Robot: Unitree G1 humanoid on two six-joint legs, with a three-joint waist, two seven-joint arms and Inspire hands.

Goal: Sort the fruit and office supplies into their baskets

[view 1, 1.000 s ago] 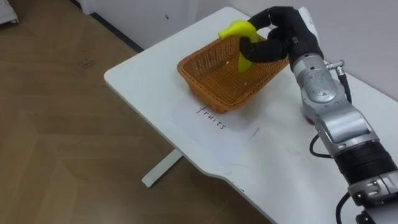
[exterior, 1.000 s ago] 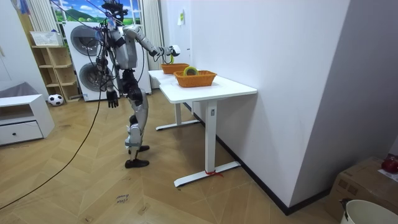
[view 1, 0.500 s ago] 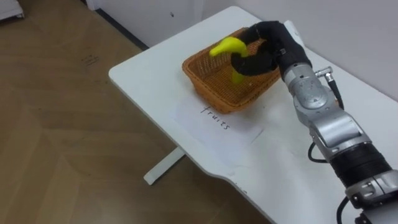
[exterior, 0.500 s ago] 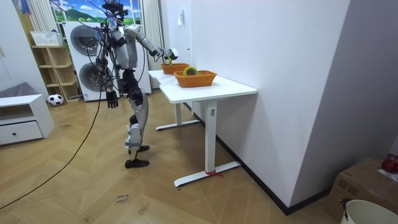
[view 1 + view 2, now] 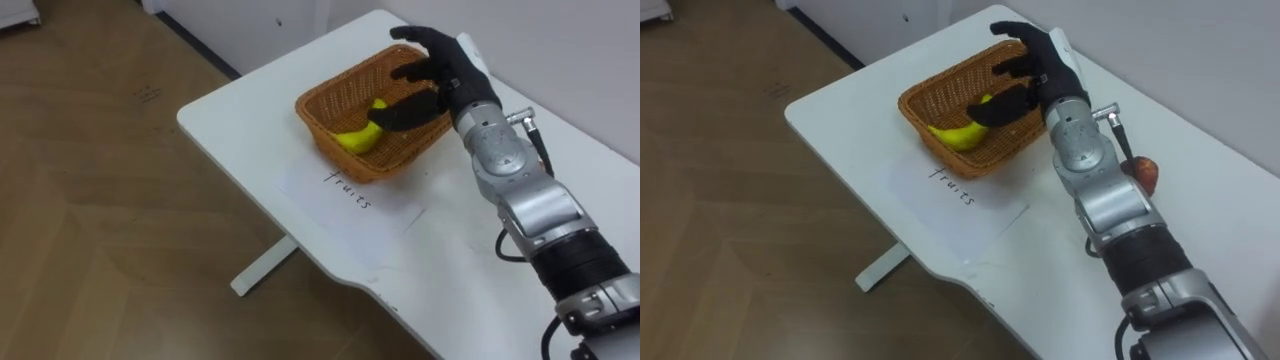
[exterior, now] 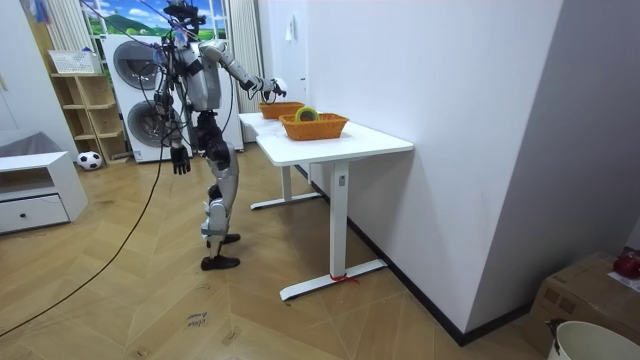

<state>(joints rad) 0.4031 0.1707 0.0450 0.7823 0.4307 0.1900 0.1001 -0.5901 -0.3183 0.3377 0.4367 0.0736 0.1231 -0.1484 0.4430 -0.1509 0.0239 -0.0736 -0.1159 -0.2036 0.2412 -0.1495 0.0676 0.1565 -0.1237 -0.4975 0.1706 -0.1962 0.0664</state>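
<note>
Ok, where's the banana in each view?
Left eye view: banana in the basket, upper centre, by the right hand.
Right eye view: banana in the basket, upper centre.
Room view: too small to tell; far basket.
Shared landmark: the basket.

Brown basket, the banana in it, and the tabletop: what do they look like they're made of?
Brown woven basket: wicker or rattan by the look, matte, with an open weave showing in its walls.
Yellow banana lying in it: smooth, even yellow skin. Real or plastic, cannot tell.
White table top: probably laminate or painted board. Flat and uniform, no visible grain.
</note>
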